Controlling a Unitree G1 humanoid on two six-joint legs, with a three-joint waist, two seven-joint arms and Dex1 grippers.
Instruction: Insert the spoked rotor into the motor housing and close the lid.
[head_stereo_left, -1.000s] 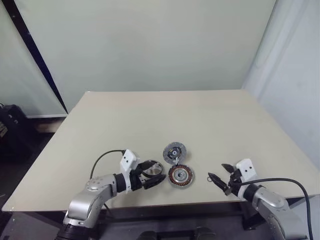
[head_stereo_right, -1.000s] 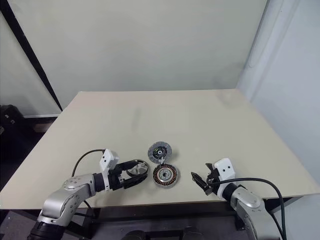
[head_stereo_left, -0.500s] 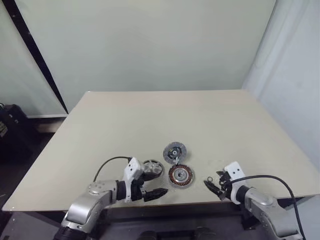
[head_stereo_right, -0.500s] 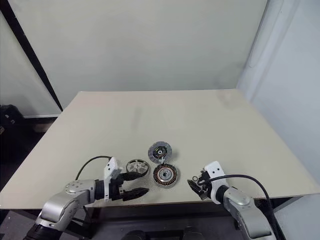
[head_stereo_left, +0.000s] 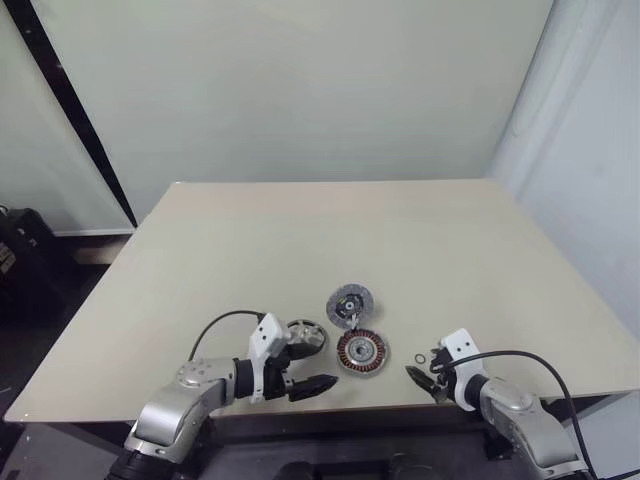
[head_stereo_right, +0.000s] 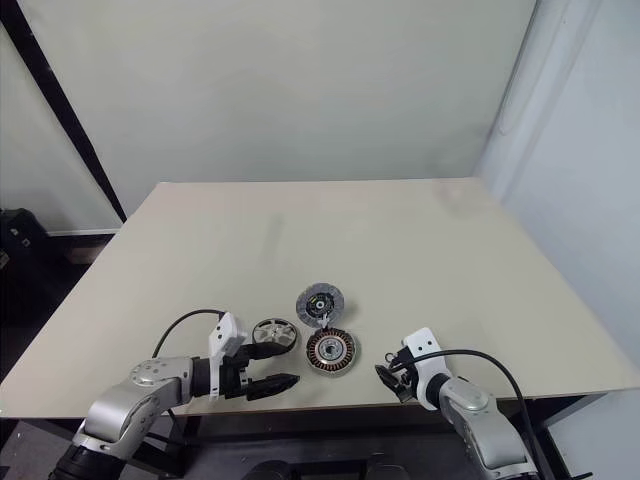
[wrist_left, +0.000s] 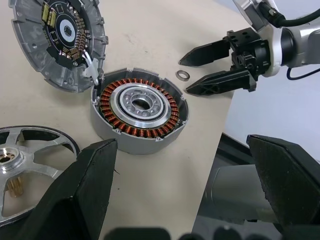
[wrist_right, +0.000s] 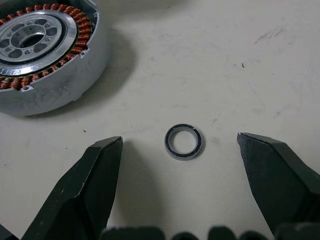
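From the head views you see three small parts grouped near the near edge of the table (head_stereo_left: 420, 240): the rotor (head_stereo_left: 306, 337) on the left, the housing (head_stereo_left: 361, 350) just to its right, and the lid (head_stereo_left: 349, 302) just beyond the housing, tilted and seemingly leaning on its far rim. Your left gripper (head_stereo_left: 310, 378) sits just nearer than the rotor with its fingers spread and nothing between them; your right gripper (head_stereo_left: 425, 373) is low at the near right, also spread and empty, with a tiny ring (head_stereo_left: 421, 357) lying beside it. In the left wrist view the rotor (wrist_left: 22, 165) is bare machined metal with thin spokes and an open rim, so expect it to be stiff, fairly light and slick; pinch across the rim or over one spoke rather than the hub, which has a toothed brass shaft under it. The housing (wrist_left: 137, 112) shows exposed copper windings around a bearing, so keep your fingertips off the copper and hold its outer wall. The lid (wrist_left: 57, 35) carries a circuit board on its inner face and what may be a thin lead to the housing; handle it by the edge. In the right wrist view the ring (wrist_right: 183, 141) lies flat between your open fingers, untouched.
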